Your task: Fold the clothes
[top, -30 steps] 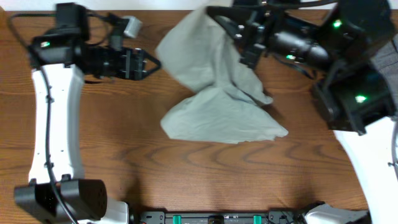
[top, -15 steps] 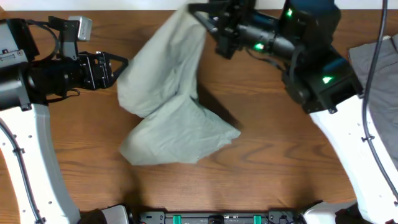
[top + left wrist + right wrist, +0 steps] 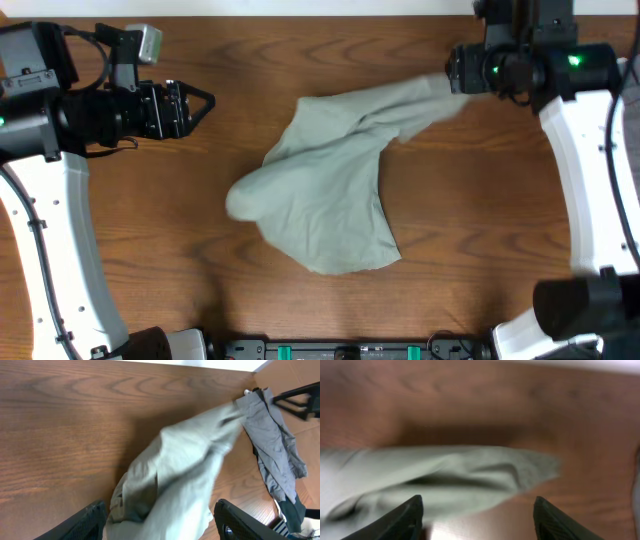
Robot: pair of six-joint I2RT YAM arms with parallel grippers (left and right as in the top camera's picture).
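Right gripper (image 3: 475,520) is hovering spread near the far right corner of the desk (image 3: 150,250); left gripper (image 3: 203,100) is gaping too. Shorts (image 3: 330,190) are lying bunched mid-desk. Spreading seems underway; next, pinching the corners and flattening.

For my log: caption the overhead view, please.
Shorts lie crumpled, one end reaching toward the right gripper; open left gripper sits apart.

The overhead camera looks straight down on the table (image 3: 150,250) from far above. The left wrist camera sits behind the left gripper (image 3: 205,103) at 10 o'clock and faces 3 o'clock, low and slanted. The right wrist camera sits behind the right gripper (image 3: 452,82) at 1 o'clock and faces 9 o'clock — very near, blurred. All three views share the shorts (image 3: 330,200).
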